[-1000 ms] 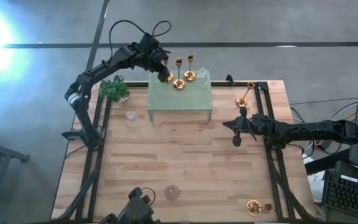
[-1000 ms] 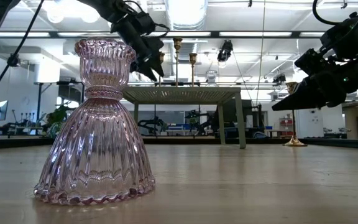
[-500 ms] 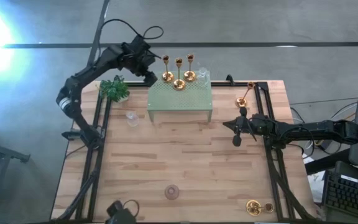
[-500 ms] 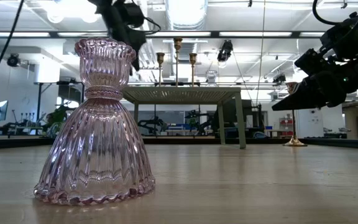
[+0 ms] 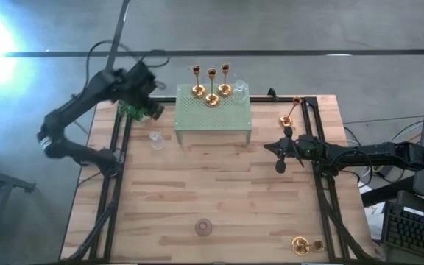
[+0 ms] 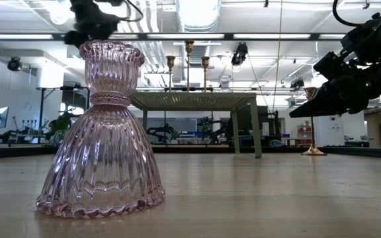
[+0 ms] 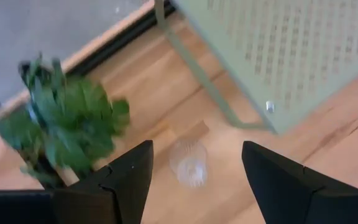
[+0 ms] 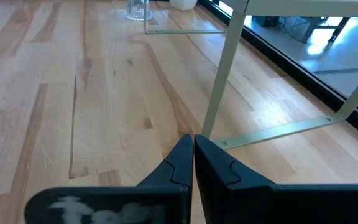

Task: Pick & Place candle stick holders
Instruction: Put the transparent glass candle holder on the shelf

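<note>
So the left gripper (image 5: 147, 105) has just backed off from the green perforated stand (image 5: 213, 116): a second ago it was right up against the leftmost of the three brass candle stick holders (image 5: 211, 88) on the stand's far edge, half a second ago it had let go and pulled clear, and now it's swung out over the small green plant (image 5: 135, 108) at the table's left-back corner. Its fingers are spread wide with nothing between them; the left wrist view looks down past them at the plant and a little clear glass holder (image 7: 189, 162) on the wood beside the stand's leg. All three brass ones are standing upright in a row up there, so I'd call that placement done. Still to go, by my reading: a brass holder (image 5: 289, 112) standing by the right rail at the back of the table, and another brass one (image 5: 299, 245) standing at the front-right corner. There's also a pink glass holder (image 5: 203, 227) near the front edge, which fills up the low view. The right gripper (image 5: 279, 157) hasn't budged, parked low just right of the stand with its jaws pressed together on nothing. Next pick probably falls to the left arm, for the little clear glass holder.
</note>
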{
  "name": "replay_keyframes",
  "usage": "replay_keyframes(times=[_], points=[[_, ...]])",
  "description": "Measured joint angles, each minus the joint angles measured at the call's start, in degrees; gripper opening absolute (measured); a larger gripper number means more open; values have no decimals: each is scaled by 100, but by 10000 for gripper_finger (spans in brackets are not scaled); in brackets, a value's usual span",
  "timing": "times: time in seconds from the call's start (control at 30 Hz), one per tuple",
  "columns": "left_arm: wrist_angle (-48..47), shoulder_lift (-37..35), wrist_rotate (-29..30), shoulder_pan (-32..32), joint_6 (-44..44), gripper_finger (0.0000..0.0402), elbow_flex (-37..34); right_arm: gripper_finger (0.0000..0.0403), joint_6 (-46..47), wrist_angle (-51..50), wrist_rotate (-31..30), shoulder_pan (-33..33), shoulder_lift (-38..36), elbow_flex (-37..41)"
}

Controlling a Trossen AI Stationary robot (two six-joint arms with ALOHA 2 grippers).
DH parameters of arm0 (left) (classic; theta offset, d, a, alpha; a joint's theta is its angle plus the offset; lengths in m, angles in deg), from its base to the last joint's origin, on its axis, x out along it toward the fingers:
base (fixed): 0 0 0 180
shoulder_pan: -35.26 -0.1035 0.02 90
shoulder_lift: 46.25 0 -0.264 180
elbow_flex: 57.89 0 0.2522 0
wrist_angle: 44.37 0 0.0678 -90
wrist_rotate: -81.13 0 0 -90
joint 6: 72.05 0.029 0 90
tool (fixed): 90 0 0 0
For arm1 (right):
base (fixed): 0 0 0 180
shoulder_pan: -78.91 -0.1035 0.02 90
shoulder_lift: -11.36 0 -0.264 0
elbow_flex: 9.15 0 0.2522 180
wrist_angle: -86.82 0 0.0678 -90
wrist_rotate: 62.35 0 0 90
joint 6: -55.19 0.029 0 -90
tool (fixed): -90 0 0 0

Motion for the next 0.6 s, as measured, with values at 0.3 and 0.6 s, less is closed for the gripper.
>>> replay_keyframes(times=[0.3,0.6], points=[[2100,-1947,199,1074,-1729,250,-2348,8,0,0,0,0,0,0],[3730,-2481,98,1989,-2228,250,-4081,8,0,-1,0,0,0,0]])
